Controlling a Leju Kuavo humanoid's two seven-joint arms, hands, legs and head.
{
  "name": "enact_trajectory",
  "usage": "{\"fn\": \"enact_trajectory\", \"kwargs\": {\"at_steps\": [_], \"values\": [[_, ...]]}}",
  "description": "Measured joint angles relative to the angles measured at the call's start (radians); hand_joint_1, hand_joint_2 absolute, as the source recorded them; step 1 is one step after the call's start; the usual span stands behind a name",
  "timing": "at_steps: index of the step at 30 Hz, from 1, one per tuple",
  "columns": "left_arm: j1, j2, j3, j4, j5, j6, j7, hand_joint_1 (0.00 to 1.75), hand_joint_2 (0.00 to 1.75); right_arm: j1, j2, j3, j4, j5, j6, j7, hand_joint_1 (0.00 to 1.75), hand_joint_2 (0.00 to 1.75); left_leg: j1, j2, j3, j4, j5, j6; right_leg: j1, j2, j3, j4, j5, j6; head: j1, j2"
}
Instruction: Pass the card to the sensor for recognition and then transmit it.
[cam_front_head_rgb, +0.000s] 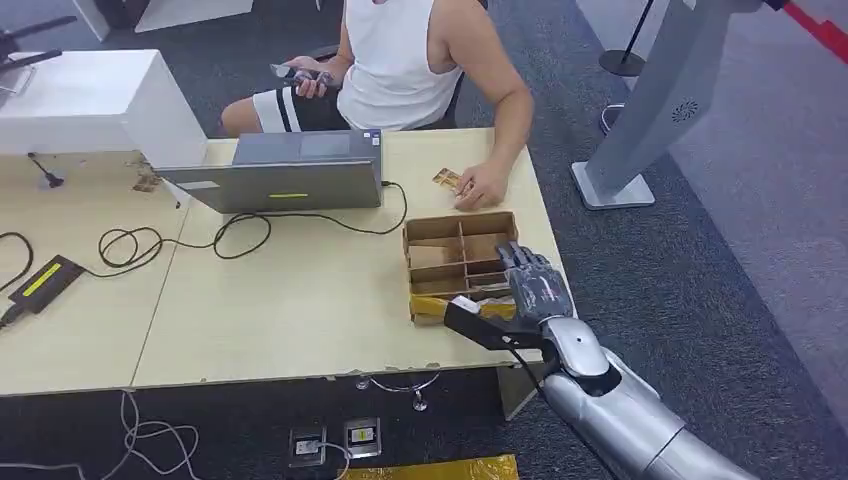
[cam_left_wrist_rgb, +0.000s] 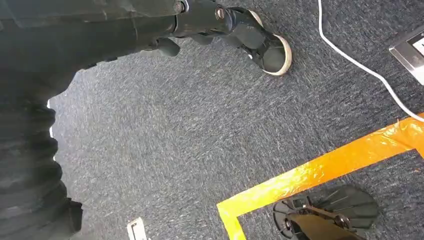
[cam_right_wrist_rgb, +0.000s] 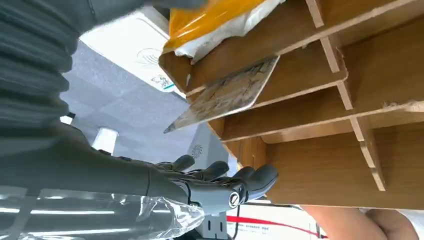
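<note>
The robot's right hand (cam_front_head_rgb: 537, 283) hovered over the brown cardboard divided tray (cam_front_head_rgb: 425, 230) at the right end of the pale wooden desk (cam_front_head_rgb: 280, 310), fingers (cam_right_wrist_rgb: 250, 180) spread and holding nothing. In the right wrist view a mottled beige card (cam_right_wrist_rgb: 225, 95) leaned tilted against a divider inside the tray, propped up so an edge stood proud, which I judged made it easier to pinch. The hand sat just beside that compartment, not touching the card. Across the desk a seated person's hand (cam_front_head_rgb: 480, 188) rested near another small card (cam_front_head_rgb: 446, 179), well placed to receive a pass. A grey laptop (cam_front_head_rgb: 285, 170) stood behind. The left hand's state I could not tell; its wrist view looked down at dark carpet (cam_left_wrist_rgb: 190, 140) with orange tape (cam_left_wrist_rgb: 310, 175).
</note>
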Motion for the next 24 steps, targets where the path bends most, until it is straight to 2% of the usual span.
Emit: {"fn": "enact_trajectory", "kwargs": {"at_steps": [24], "values": [[-0.002, 0.000, 0.000, 0.000, -0.018, -0.013, 0.011, 0.00, 1.75, -0.028, 0.019, 0.002, 0.009, -0.024, 0.001, -0.031, 1.75, 1.75, 0.000, 0.000, 0.000, 0.000, 0.000, 0.000, 0.000, 0.000, 0.000, 0.000, 0.000, 0.000, 0.000, 0.000]]}}
